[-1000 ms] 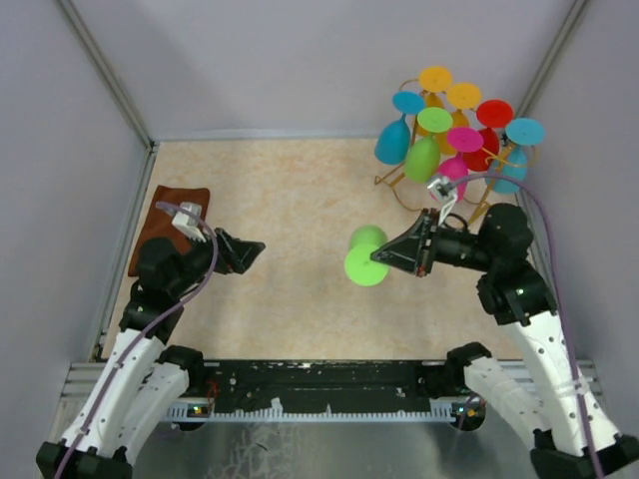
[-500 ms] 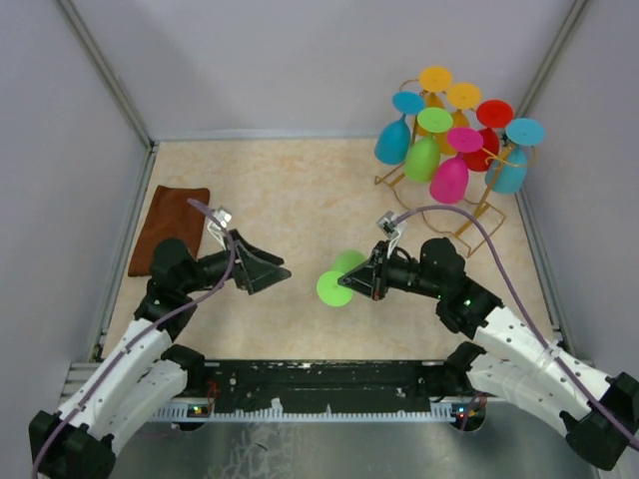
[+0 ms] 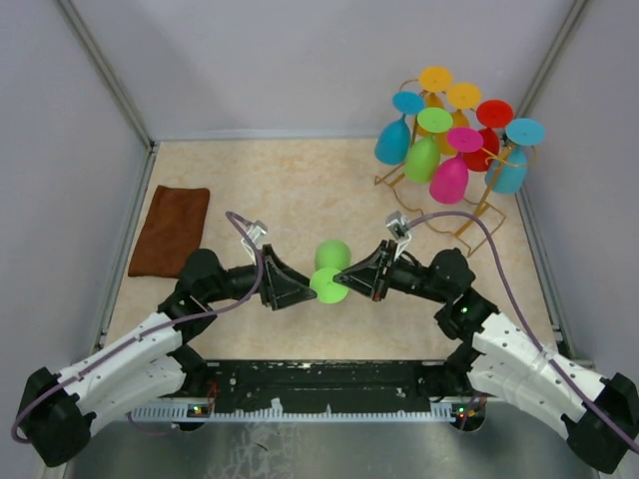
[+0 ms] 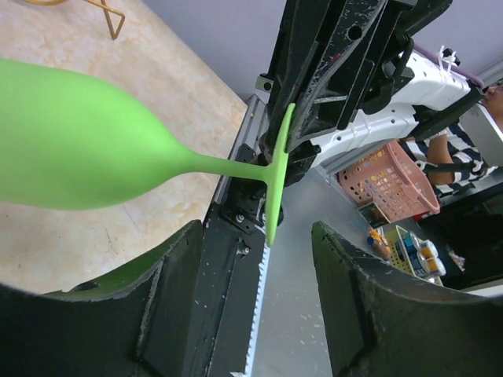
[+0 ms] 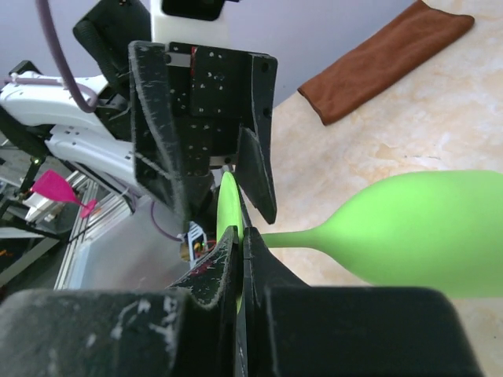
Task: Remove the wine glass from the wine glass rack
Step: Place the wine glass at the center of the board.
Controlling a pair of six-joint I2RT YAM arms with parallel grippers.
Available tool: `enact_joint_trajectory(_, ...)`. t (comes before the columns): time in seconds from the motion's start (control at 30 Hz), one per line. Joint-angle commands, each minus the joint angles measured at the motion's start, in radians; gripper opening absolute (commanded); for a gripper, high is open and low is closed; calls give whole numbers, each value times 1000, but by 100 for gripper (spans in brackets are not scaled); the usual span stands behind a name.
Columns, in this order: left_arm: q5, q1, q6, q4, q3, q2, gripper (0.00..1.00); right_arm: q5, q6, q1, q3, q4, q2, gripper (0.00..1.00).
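Left wrist: take by the rim of its foot, with wide-open left jaws, the light, slippery wine glass (image 4: 71, 141) held tilted, foot up, over the desk (image 4: 169, 86), off the rack (image 3: 486, 205), foot pinched in closed right jaws.

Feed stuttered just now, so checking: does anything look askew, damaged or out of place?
Only the green wine glass looks odd. It hangs tilted, foot up, pinched by the rim of its foot in the right gripper, with the open left gripper either side of the foot. Nothing looks spilled or broken.
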Motion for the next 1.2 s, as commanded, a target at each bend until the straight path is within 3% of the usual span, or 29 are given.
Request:
enact_joint_trajectory(0.0, -73, -22, -7, 119, -13, -5, 58, -47, 2, 7, 20, 108, -3, 0)
enact_joint_trajectory(0.1, -73, -27, -7, 130, -9, 12, 41, -75, -4, 7, 28, 90, 4, 0)
enact_joint_trajectory(0.17, -60, -31, -15, 161, -12, 25, 36, -98, -11, 7, 34, 77, 12, 0)
enact_joint_trajectory(0.4, 4, -44, 4, 174, 10, 52, 0, -110, -8, 7, 40, 82, 26, 0)
enact_joint_trajectory(0.57, 3, -46, 46, 134, 10, 24, 0, -122, -35, 8, 44, 23, 11, 4)
enact_joint_trajectory(0.77, -48, -46, 90, 78, 21, -40, 0, -147, -112, 6, 94, -212, -7, 34)
enact_joint_trajectory(0.83, -69, -46, 104, 60, 24, -57, 0, -178, -117, 7, 102, -238, -10, 39)
enact_joint_trajectory(0.97, -87, -46, 115, 56, 29, -68, 0, -223, -69, 9, 92, -170, 4, 38)
enact_joint_trajectory(1.17, -98, -47, 113, 52, 26, -73, 0, -232, 23, 24, 65, 18, 25, 25)
